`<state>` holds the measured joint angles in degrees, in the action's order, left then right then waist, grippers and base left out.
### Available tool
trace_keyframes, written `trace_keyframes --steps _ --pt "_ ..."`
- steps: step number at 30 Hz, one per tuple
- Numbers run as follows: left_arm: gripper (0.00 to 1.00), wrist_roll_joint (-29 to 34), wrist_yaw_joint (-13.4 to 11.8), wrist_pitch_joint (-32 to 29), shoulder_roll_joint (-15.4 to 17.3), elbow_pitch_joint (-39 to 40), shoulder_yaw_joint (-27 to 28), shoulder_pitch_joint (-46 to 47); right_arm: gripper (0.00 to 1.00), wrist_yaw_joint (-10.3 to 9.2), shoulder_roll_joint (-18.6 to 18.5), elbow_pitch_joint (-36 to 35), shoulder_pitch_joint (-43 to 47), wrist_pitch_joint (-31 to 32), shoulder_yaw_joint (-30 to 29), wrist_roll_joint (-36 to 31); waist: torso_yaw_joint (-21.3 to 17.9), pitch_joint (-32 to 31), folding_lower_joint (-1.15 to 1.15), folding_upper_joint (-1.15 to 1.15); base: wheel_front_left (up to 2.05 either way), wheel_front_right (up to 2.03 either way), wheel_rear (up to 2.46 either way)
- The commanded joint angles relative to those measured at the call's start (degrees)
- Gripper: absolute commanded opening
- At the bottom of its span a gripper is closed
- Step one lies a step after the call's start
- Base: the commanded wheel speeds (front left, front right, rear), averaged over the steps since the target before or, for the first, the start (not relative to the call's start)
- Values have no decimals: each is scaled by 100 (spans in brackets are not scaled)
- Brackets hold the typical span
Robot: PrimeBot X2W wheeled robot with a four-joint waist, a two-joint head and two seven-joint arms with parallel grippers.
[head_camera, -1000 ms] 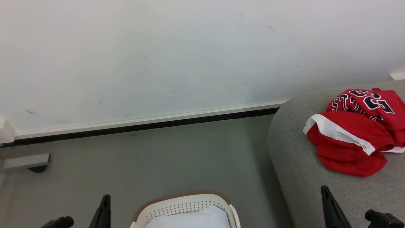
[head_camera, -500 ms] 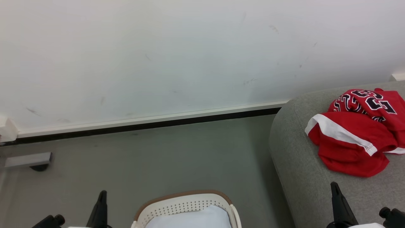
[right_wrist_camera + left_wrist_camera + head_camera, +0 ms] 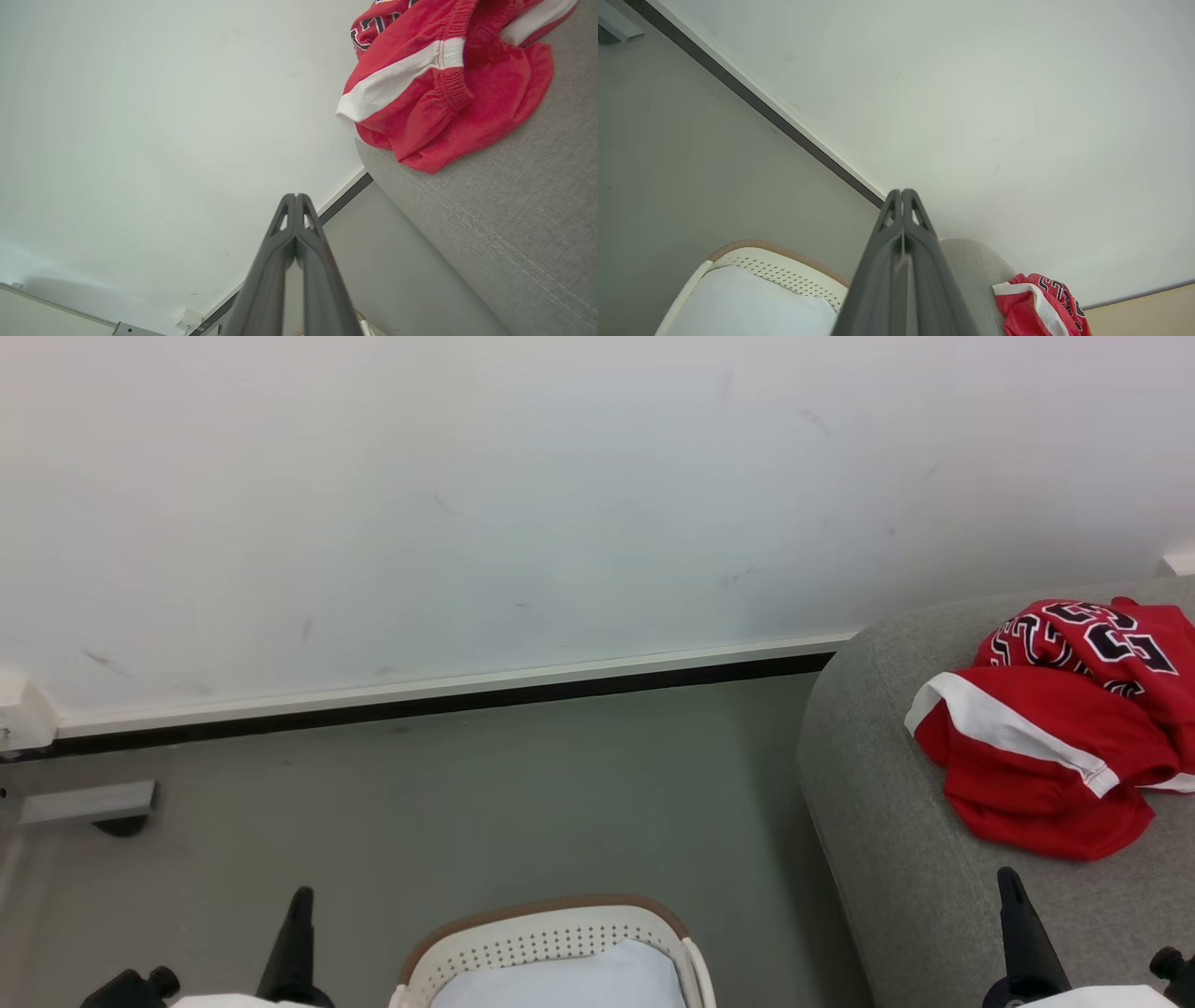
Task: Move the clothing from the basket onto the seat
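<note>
Head view: red jersey (image 3: 1055,737) lies crumpled on the grey sofa (image 3: 887,859), near its rounded end and well apart from the basket (image 3: 541,933). The basket holds a pale blue-white cloth (image 3: 569,985).

Wrist views: left end effector (image 3: 902,192) and right end effector (image 3: 295,196) are both pinched narrow, fingers together, holding nothing.

Task looks done.

Risks:
- A brush from the right end effector could drag the jersey off the curved edge onto the floor (image 3: 523,803).
- Grabbing the pale cloth would be a wrong pick.

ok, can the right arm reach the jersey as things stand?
Probably yes. The jersey lies in the open on the sofa, just ahead of the right tool, with bare sofa between them. The tool is shut, so it would need to open first.
</note>
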<state>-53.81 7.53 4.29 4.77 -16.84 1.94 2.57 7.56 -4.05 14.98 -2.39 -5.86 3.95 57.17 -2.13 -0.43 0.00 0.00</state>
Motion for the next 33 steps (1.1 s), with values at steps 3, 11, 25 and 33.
trace_keyframes --steps 3,11,25,33 --pt "0 -362 -3 -91 17 84 75 150 0 -5 -69 -72 -178 74 -77 334 11 3 0 0 0 0 0" --pt "0 -846 -3 -232 -14 115 129 188 0 -6 -77 -82 -203 208 -177 806 32 9 0 0 0 0 0" --pt "0 -1564 -4 -439 -58 162 219 243 0 -8 -81 -95 -261 407 -328 1510 67 18 0 0 0 0 0" --pt "0 -1966 -5 -559 -81 184 263 271 0 -9 -80 -101 -275 528 -411 1901 88 24 0 0 0 0 0"
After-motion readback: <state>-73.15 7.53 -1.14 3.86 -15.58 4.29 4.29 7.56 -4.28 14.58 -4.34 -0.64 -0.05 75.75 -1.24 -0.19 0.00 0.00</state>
